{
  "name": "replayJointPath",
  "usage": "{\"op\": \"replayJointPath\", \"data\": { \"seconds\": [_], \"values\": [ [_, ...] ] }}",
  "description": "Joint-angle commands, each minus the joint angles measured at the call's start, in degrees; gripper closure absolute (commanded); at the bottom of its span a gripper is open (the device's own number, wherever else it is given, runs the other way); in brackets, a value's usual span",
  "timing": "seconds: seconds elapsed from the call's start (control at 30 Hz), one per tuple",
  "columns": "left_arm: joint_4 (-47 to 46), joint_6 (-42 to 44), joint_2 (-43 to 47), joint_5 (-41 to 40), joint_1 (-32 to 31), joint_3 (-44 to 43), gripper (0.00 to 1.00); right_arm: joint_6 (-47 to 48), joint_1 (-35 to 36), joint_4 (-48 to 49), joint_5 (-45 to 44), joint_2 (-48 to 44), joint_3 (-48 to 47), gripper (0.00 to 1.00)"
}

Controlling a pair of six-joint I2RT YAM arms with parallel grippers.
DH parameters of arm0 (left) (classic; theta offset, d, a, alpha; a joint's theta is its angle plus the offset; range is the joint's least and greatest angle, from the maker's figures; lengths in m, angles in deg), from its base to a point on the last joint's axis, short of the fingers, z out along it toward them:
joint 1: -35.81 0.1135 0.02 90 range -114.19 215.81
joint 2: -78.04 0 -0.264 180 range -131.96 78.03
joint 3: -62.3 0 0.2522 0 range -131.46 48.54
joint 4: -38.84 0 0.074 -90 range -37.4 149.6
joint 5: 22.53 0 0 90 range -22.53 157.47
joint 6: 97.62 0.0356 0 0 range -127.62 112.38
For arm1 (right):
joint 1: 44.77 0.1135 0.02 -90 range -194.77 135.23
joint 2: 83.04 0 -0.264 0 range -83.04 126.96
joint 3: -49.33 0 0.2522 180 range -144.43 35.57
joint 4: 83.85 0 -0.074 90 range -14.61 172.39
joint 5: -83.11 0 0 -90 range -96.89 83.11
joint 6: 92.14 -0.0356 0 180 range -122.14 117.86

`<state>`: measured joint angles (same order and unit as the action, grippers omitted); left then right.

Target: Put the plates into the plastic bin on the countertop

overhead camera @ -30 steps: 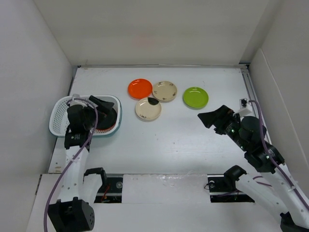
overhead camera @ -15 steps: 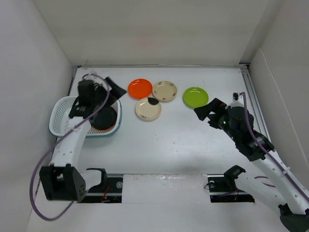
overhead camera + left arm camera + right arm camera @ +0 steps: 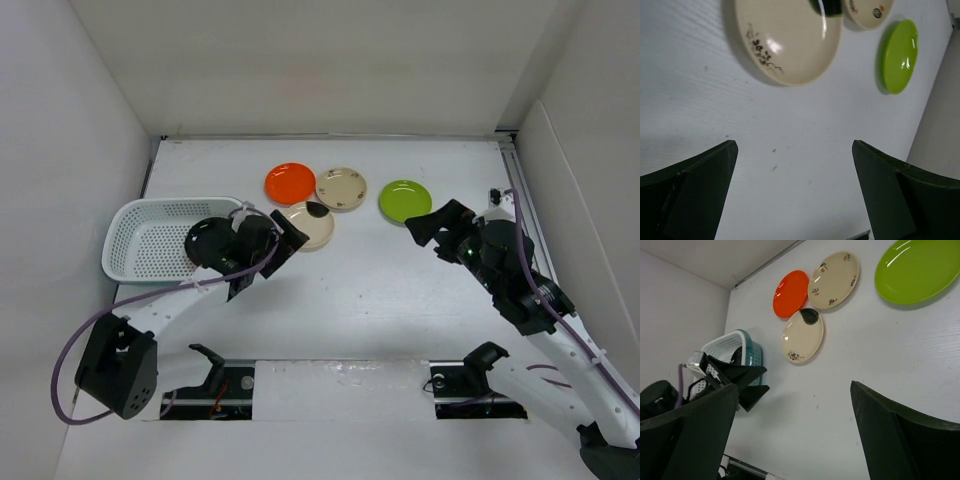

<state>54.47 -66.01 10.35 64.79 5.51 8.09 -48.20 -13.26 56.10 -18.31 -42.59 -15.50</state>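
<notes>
Plates: four lie loose at the far middle of the counter (image 3: 360,290); round, so no long axis governs the approach.
Plastic bin (image 3: 150,240): sits at the left edge of the counter. A dark round shape at its right end is likely a black plate (image 3: 205,243), partly hidden by the left arm.
Left fingers (image 3: 280,243): spread wide with nothing between them, low over the counter just right of the bin and pointing toward the plates.
Near beige plate (image 3: 307,225): lies flat just ahead of the left fingers, apart from them. In the left wrist view it sits beyond the fingertips and toward the left one. It is the nearest plate to this arm.
Orange plate (image 3: 290,183): farther back, just behind the near beige plate.
Far beige plate (image 3: 341,188): beside the orange one, its edge meeting or overlapping the near beige plate.
Green plate (image 3: 405,201): alone, to the right of the group.
Right fingers (image 3: 430,222): wide apart and empty, raised above the counter just right of the green plate and aimed left across the plates. This arm is the nearer one for the green plate.
Likely next move: the left arm takes the near beige plate, which calls for a short reach forward.
</notes>
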Motion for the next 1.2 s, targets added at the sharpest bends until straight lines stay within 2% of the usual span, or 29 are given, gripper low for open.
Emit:
{"op": "replayJointPath", "data": {
  "seconds": [0.0, 0.13, 0.3, 0.47, 0.53, 0.67, 0.7, 0.73, 0.77, 0.9, 1.0, 1.1, 1.13, 1.17],
  "values": [
    [-7.3, -9.5, 0.7, -4.7, -0.2, 5.5, 0.00, 0.7, -0.2, 1.7, 1.0, -0.7, -1.7, 0.00],
    [-15.2, -10.9, -3.2, -5.3, -0.2, 8.8, 0.00, 0.7, -0.2, 2.7, 1.6, -0.7, -0.6, 0.00],
    [-16.0, -9.8, -11.9, -6.6, -0.2, 5.5, 0.04, 0.7, -0.2, 4.0, 2.6, -0.7, -0.6, 0.00],
    [-17.4, -11.1, -19.8, -8.0, -0.2, 2.8, 0.24, 0.7, -0.2, 4.0, 2.6, -0.7, -0.6, 0.00],
    [-18.2, -11.7, -22.6, -8.0, -0.2, 2.0, 0.24, 0.7, -0.2, 4.0, 2.6, -0.7, -0.6, 0.00],
    [-19.4, -12.8, -24.4, -6.6, -0.7, 1.4, 0.36, 1.2, -0.7, 4.0, 2.6, -0.7, -0.6, 0.00],
    [-19.4, -12.8, -24.4, -6.6, -0.7, 1.4, 0.41, 1.2, -0.7, 4.0, 2.1, -0.7, -0.6, 0.00],
    [-19.4, -12.8, -25.8, -6.6, -0.7, 0.7, 0.54, 1.2, -0.7, 4.0, 2.1, -0.7, -0.6, 0.00],
    [-19.4, -12.8, -26.5, -6.1, -0.7, 0.0, 0.60, 1.2, -0.7, 4.0, 2.1, -0.7, -0.6, 0.00],
    [-18.0, -13.5, -30.1, -5.6, -1.2, -1.6, 0.75, 1.2, -0.7, 4.0, 2.6, -0.7, -0.1, 0.00],
    [-17.3, -14.6, -32.0, -5.6, -1.2, -3.1, 0.76, 1.2, -0.7, 4.6, 2.6, -0.7, -0.1, 0.00],
    [-17.3, -14.6, -33.3, -5.6, -1.2, -3.1, 0.82, 1.2, -0.7, 4.6, 3.2, -0.7, -0.1, 0.00],
    [-17.3, -14.6, -33.3, -5.6, -1.2, -3.1, 0.86, 1.2, -0.7, 4.6, 3.2, -0.7, -0.1, 0.00],
    [-16.7, -15.1, -33.3, -5.6, -1.2, -3.1, 0.96, 1.2, -0.7, 4.6, 3.2, -0.7, -0.1, 0.00]
  ]
}}
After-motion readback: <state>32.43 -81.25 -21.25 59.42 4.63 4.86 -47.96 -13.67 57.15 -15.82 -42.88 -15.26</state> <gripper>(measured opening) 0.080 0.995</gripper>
